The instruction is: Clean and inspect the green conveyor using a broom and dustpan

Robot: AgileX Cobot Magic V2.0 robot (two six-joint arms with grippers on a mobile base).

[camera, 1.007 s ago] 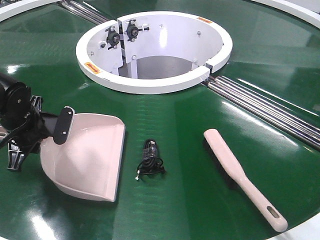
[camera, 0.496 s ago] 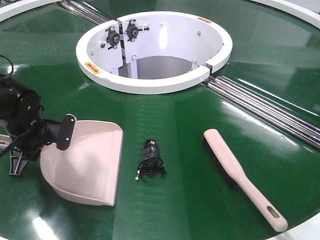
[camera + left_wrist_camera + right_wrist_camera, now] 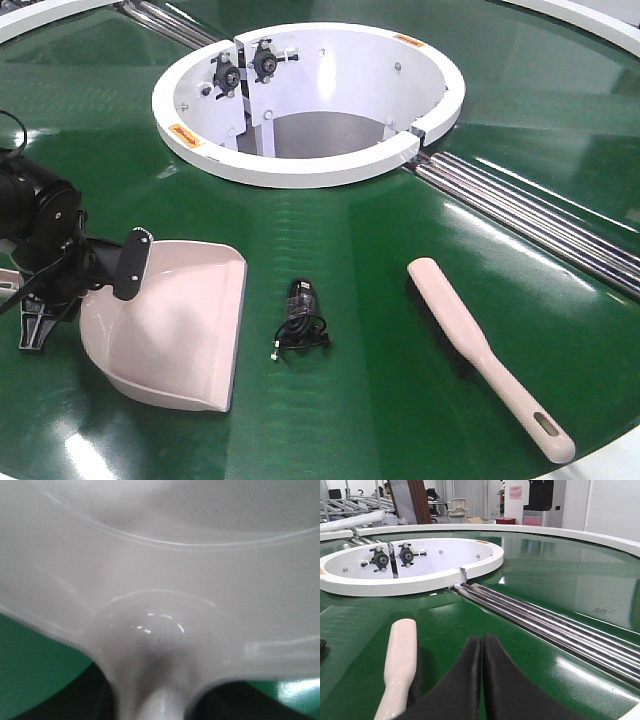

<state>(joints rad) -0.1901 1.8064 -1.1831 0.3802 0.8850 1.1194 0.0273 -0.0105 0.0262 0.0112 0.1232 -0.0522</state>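
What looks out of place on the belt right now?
A small black coiled cable lies on the green conveyor between the dustpan and the broom, touching neither; it is no cleaning tool.

Front view overlooks green conveyor; wrist views close.

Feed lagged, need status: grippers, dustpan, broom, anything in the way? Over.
Left gripper shut on dustpan handle. Right gripper shut, empty, beside broom. Black cable bundle on conveyor between them.
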